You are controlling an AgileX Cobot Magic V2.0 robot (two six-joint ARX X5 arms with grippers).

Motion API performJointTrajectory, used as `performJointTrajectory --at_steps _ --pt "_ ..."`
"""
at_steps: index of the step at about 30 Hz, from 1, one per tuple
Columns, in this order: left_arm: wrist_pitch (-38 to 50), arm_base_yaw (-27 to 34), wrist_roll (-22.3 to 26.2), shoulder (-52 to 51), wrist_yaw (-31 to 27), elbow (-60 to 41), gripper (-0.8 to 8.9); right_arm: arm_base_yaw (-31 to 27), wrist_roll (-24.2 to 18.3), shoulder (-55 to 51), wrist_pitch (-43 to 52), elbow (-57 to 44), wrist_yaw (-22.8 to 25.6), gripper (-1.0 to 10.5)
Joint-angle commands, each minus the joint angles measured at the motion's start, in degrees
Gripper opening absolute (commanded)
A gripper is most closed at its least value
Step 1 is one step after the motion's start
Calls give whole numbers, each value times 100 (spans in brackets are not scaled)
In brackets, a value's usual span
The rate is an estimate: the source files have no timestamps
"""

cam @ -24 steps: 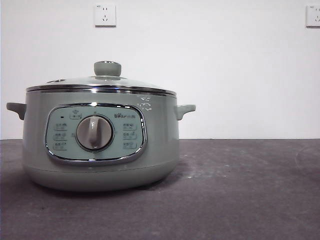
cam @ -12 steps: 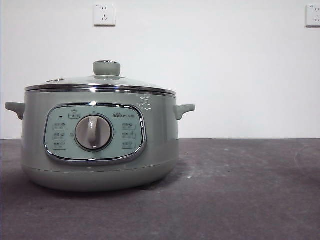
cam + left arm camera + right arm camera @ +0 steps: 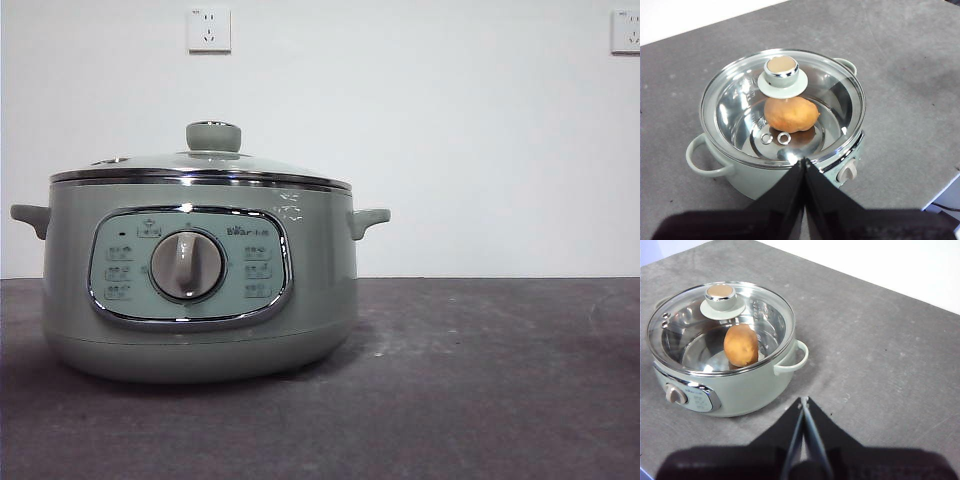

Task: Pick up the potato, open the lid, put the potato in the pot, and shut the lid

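the pot (image 3: 200,290) stood on the grey counter (image 3: 480,380) with the lid (image 3: 200,165) seated flat on its rim, the chrome edge going all around. through the glass of the lid, the potato (image 3: 791,114) lay on the shiny metal floor inside the pot, a little off the middle and under the green knob (image 3: 782,70).

the left hand (image 3: 804,161) was up above the counter on the dial side of the pot, apart from it and touching nothing. its two black jaws were pressed together with no gap, and they held nothing.

the right hand (image 3: 803,400) was also raised, beside the pot near one of its side handles (image 3: 796,358), well apart from the lid. its jaws were closed tip to tip and were empty too.

in the front view no arm was visible, only the pot with its panel and its grey dial (image 3: 187,264) in front of a white wall (image 3: 450,140).
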Motion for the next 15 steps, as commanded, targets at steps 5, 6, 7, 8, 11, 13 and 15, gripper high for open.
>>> performJointTrajectory --at_steps 5,6,7,8,11,13,15 --pt "466 520 592 -310 -125 -184 -3 2 68 -13 28 -24 15 1" --pt "662 693 603 -389 -105 -297 -3 2 68 -13 28 -24 15 1" --pt "857 855 603 -470 -94 -420 -3 2 68 -13 28 -24 15 1" --pt "1176 1086 603 -597 -28 -632 -3 2 68 -13 28 -24 15 1" --pt "2017 1676 608 -977 199 -1311 -3 2 68 -13 28 -24 15 1" --pt "2520 2068 605 -1274 365 -1834 -3 2 68 -13 28 -24 15 1" --pt "2938 2441 605 -1589 586 -2391 -3 2 68 -13 28 -24 15 1"
